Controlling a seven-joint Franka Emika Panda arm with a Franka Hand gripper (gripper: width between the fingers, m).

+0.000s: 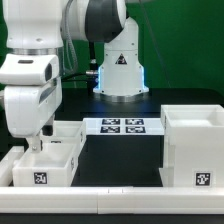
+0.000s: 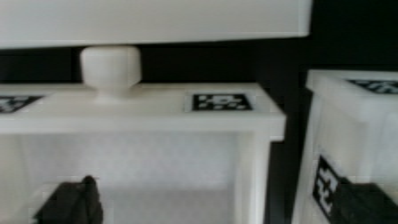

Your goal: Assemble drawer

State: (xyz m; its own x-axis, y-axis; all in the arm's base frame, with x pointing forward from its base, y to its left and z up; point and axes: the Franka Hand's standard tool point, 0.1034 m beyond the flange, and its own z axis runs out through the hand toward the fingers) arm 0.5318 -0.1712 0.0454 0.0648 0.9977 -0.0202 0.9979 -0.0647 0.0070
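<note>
One white arm (image 1: 30, 80) is reaching down at the exterior view's left, its tool (image 1: 40, 143) hanging at the back edge of the front tray (image 1: 45, 170). The tool is open. The exterior view is showing the near finger's tip inside the front tray. The wrist view is showing two black fingers (image 2: 71, 205), low and wide apart.

Two small open-topped white trays are sitting on the black tabletop (image 1: 120, 155) at the exterior view's left. The front tray is showing a square tag on its near face. The rear tray (image 1: 68, 132) is sitting just behind it.

One tall boxy white housing (image 1: 195, 150) is standing upright at the exterior view's right, well apart from the trays, with a tag low on its near face.

One marker board (image 1: 122, 126) is lying flat between the trays and the housing, toward the back.

One long low white rail (image 1: 110, 196) is running along the near edge.

One short round white peg (image 2: 111, 70) is standing upright in the wrist view, just past a tagged white rim (image 2: 160, 105). What the peg belongs to cannot be told.
</note>
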